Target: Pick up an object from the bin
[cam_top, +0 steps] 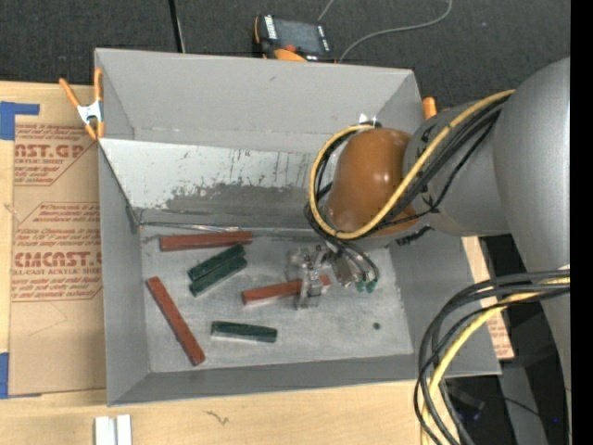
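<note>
Tool point(313, 283) low over the floor of the bin point(259, 91), seemingly touching the near end of a short red-brown stick point(269, 294). Long axis pointing straight away from the tool, opposite the arm. Spread or pinching: cannot tell.

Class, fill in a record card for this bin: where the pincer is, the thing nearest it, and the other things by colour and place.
container: grey metal bin
pincer: low in the bin, right of centre
nearest thing: short red-brown stick, lying flat, its right end at the pincer
held: cannot tell
back: long red-brown stick along the back wall
front left: slanted red-brown stick
left of centre: two dark green sticks side by side
front: thin dark green stick
</note>
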You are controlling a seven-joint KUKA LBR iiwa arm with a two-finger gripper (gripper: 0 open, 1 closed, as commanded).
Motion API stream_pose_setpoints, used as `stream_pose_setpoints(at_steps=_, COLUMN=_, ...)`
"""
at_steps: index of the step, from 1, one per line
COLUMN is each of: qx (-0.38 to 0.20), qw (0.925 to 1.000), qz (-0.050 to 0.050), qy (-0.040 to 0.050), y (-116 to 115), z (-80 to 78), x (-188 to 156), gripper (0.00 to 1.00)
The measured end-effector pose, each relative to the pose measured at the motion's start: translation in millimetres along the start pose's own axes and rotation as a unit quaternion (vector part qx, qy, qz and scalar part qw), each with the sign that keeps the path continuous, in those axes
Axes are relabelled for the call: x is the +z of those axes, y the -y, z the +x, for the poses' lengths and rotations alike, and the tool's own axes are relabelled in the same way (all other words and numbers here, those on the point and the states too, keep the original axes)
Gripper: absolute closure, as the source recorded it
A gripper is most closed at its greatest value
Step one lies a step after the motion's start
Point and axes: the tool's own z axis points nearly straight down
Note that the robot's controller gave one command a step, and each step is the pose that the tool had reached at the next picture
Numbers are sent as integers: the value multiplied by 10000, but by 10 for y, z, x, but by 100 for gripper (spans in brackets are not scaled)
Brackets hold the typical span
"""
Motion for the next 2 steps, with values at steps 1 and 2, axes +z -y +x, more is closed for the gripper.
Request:
stream_pose_setpoints(at_steps=1, qx=-3, qw=10000, qz=14, qy=41, y=-5, z=-25, x=-799, gripper=100)
stream_pose_setpoints(at_steps=2, qx=-3, qw=10000, qz=10, qy=12, y=-7, z=-35, x=-931, gripper=100)
